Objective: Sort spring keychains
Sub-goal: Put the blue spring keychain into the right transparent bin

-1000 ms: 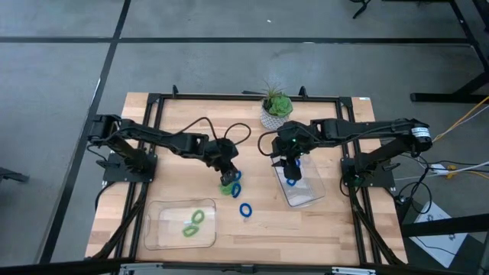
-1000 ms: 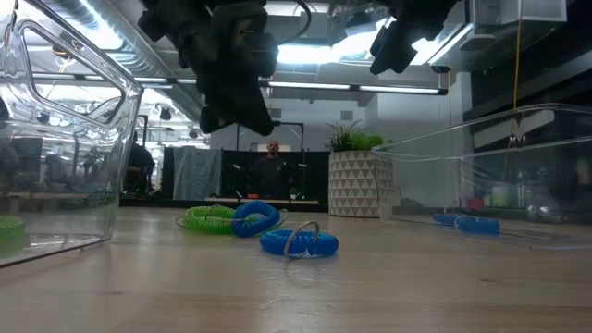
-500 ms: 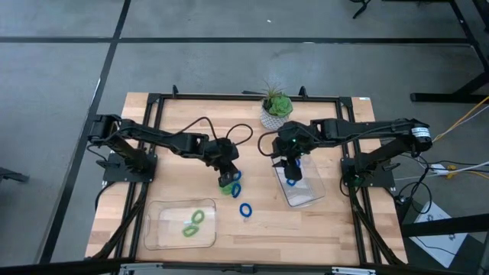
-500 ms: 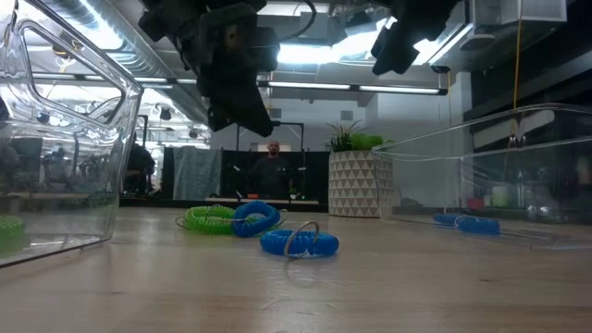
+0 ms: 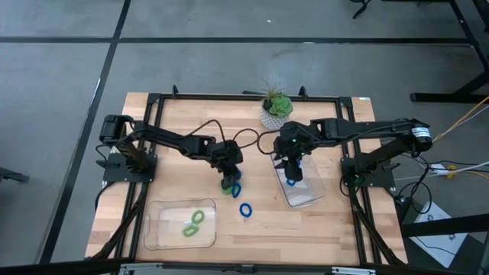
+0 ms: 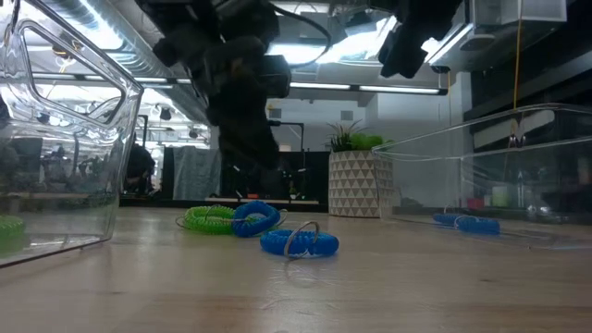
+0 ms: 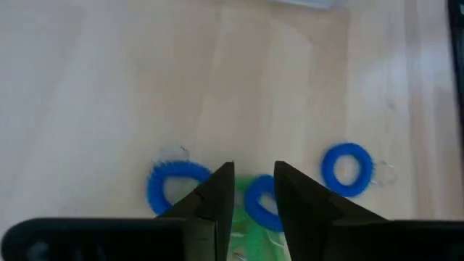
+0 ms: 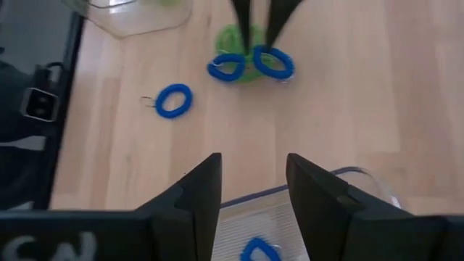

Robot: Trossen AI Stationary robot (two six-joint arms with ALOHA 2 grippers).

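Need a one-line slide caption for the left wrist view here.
Left tool, fingers apart, poised over a green spring keychain flanked by two blue ones; a third blue one lies apart.

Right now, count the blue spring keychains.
4. Blue pair on the green keychain under the left gripper; lone blue on bare wood; tray blue in the right tray. Others may hide.

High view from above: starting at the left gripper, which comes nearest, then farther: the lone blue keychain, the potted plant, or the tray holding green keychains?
From the left gripper:
1. Lone blue keychain, toward the table's front, nearest.
2. Tray holding green keychains, front left of the table.
3. Potted plant, at the back edge.
The tray and plant are too close to call.
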